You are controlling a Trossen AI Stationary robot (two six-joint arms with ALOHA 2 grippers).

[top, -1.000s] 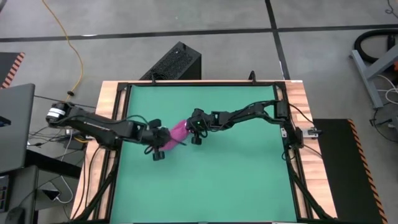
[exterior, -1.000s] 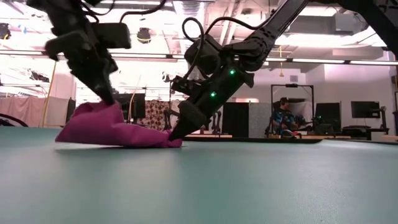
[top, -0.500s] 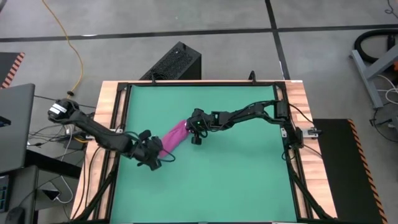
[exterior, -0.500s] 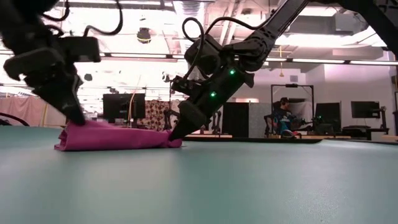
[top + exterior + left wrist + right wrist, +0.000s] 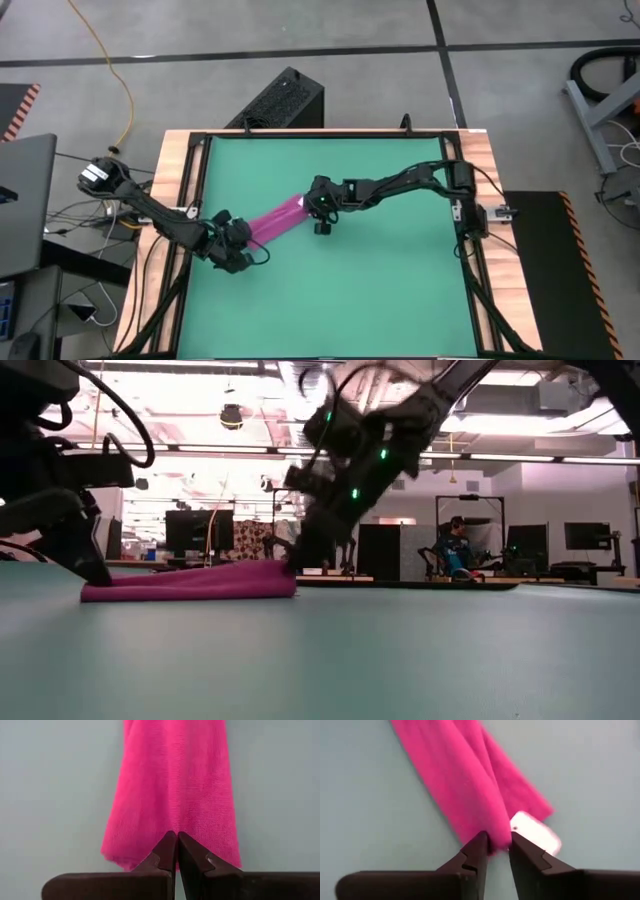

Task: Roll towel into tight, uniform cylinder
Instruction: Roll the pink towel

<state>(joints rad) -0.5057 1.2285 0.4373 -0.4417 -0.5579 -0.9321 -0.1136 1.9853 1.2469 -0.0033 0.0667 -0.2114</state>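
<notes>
High view: towel lay near the middle of the green mat, toward its left edge, as a long, narrow, flattened pink band running diagonally.

Form: low view showed it lying low and flat, thicker toward one end, not round; a loose folded strip, not a tight cylinder. White tag showed at the right gripper's end.

Left gripper: at the band's lower-left end, fingers pressed together with the cloth's edge at their tips; whether a fold was pinched could not be told.

Right gripper: at the upper-right end, fingers a narrow gap apart, astride the cloth's corner.

Progress, as judged: cloth gathered and stretched lengthwise only; tightening into an even roll remained.
</notes>
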